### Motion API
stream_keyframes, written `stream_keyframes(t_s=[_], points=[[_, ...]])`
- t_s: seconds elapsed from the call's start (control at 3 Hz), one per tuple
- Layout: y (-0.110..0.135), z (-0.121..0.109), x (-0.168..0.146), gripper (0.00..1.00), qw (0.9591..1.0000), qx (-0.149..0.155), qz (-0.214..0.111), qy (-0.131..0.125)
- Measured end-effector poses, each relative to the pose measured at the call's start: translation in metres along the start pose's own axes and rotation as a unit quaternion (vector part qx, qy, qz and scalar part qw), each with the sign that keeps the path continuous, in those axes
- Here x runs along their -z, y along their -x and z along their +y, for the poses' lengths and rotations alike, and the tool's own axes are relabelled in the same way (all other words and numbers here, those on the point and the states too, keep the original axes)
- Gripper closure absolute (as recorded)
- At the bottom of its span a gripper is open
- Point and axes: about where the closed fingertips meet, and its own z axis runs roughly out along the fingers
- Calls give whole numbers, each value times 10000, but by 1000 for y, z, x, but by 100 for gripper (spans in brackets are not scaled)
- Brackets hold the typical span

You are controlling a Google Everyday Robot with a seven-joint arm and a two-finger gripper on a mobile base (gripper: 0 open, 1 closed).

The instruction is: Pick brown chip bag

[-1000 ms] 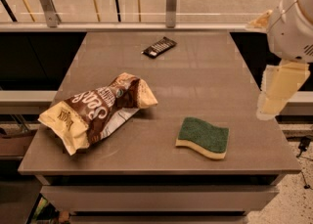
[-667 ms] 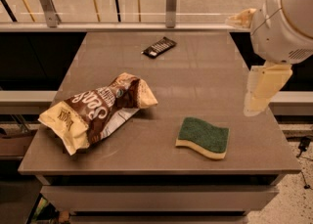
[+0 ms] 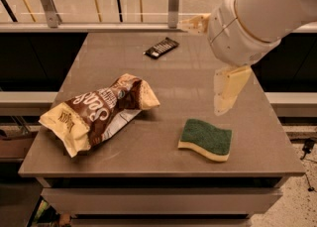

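The brown chip bag (image 3: pixel 99 113) lies on its side at the left of the grey table (image 3: pixel 198 77), dark brown in the middle with white lettering and cream-yellow ends. My gripper (image 3: pixel 227 91) hangs from the large white arm above the right half of the table, just above and behind the sponge. It is well to the right of the bag and not touching it. Nothing shows in the gripper.
A green-and-yellow sponge (image 3: pixel 206 139) lies at the front right of the table. A small black wrapped snack bar lies near the back edge. A railing with posts (image 3: pixel 173 4) runs behind the table. The floor drops away on both sides.
The arm and gripper have moved left, from beyond the table's right edge to above its right half. The bag, sponge and snack bar have not moved.
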Motion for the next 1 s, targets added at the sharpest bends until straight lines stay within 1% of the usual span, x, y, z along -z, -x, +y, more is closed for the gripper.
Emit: stream_keyframes(t_s=[0.33, 0.67, 1.0], points=[[29, -3, -26, 0, 9983, 449, -238, 286], [52, -2, -56, 0, 9938, 806, -414, 644], [66, 0, -77, 0, 9894, 1007, -594, 860]])
